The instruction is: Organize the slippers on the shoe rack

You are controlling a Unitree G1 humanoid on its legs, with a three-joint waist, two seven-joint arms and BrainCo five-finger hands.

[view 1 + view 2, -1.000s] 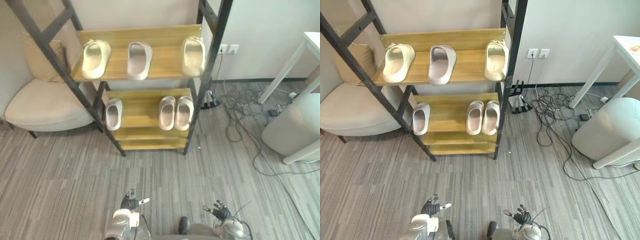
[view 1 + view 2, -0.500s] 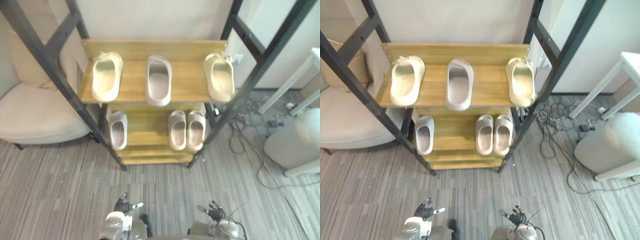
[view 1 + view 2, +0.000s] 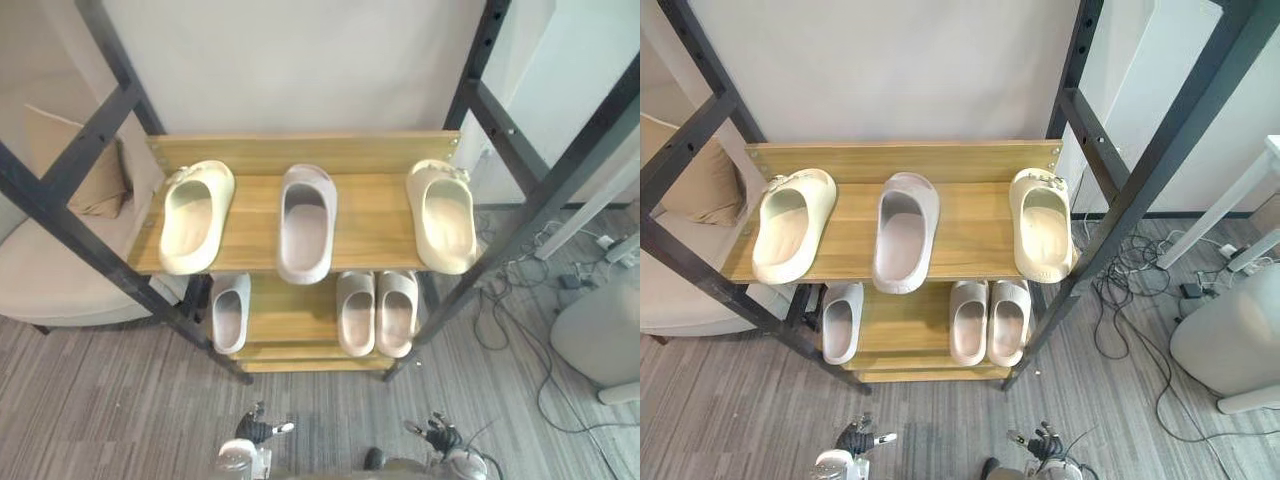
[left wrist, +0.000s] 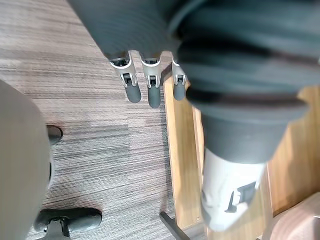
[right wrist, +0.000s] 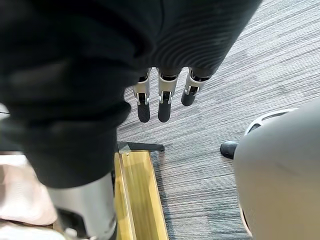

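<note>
Rack: shoe rack [image 3: 372, 216] with a black metal frame and wooden shelves, standing against a pale wall straight ahead.
Top shelf: three slippers lying lengthwise, well apart from one another. The left cream slipper [image 3: 195, 215] lies at the left end, the grey slipper [image 3: 306, 222] in the middle, and the right cream slipper [image 3: 441, 215] at the right end beside the frame.
Lower shelf: a lone slipper [image 3: 229, 312] lies at the left. At the right lie a pale slipper [image 3: 357, 312] and its mate [image 3: 397, 312], side by side and touching.
Lowest shelf: only its wooden front edge [image 4: 182, 165] shows, just above the striped grey floor [image 3: 90, 400].
Left hand: low in the eye views, in front of the rack [image 3: 255, 432]. Its wrist view shows the fingers [image 4: 152, 92] straight and spread a little, hanging over the floor near the shelf edge and holding nothing.
Right hand: low at the right of the eye views [image 3: 440, 437]. Its fingers [image 5: 165, 107] are straight and relaxed over the floor, empty, clear of the rack.
Left of rack: a beige armchair [image 3: 45, 285] with a tan cushion [image 3: 98, 182], partly behind the frame.
Right of rack: dark cables [image 3: 520, 300] on the floor, a pale rounded seat [image 3: 600, 335], and a white desk leg [image 3: 1230, 215].
</note>
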